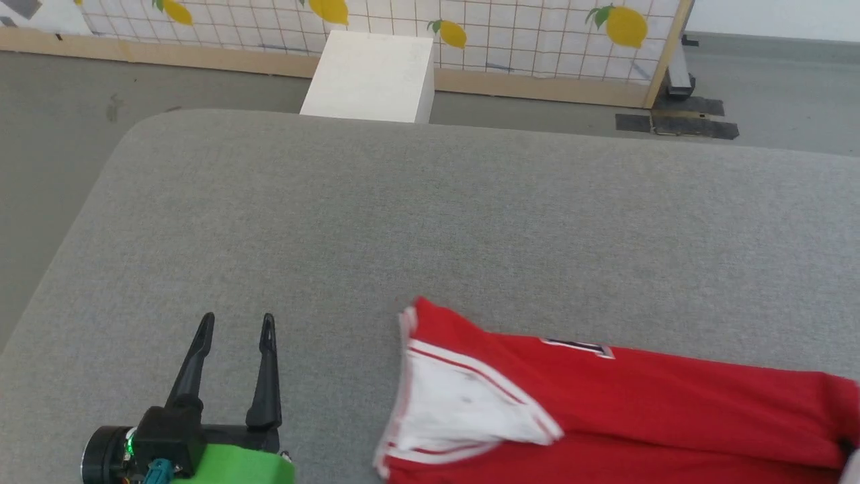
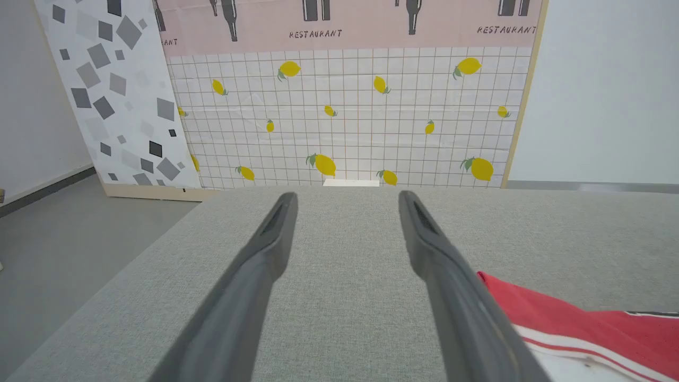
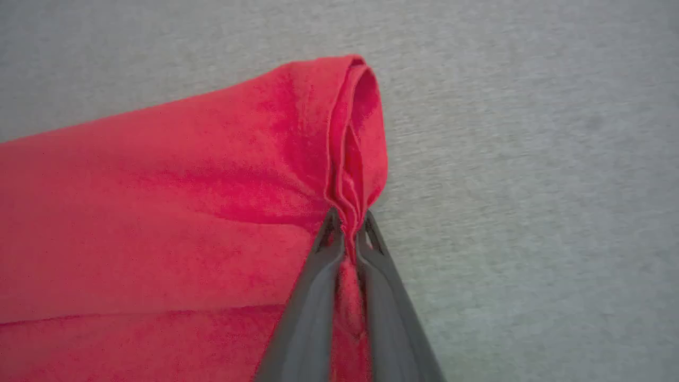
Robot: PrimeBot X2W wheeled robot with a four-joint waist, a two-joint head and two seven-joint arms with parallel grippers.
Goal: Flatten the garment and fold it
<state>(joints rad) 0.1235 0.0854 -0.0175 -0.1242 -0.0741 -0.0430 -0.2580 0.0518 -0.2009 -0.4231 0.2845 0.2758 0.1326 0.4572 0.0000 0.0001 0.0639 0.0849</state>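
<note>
The garment [image 1: 605,410], a red jersey with a white striped-trim sleeve turned up at its left end, lies across the lower right of the grey surface. A slice of black lettering peeks out near its top edge. My left gripper [image 1: 236,321] stands open at the lower left, apart from the cloth, with nothing between its fingers [image 2: 276,233]; the garment [image 2: 583,329] shows to its right. My right gripper [image 3: 347,225] is shut on a bunched red hem edge of the garment [image 3: 185,212], cloth pinched between the fingertips.
The grey padded surface [image 1: 430,222] stretches far and left with free room. A white box [image 1: 369,77] stands on the floor beyond its far edge, before a lemon-print panel [image 1: 537,33]. Black floor plates [image 1: 678,124] lie at the far right.
</note>
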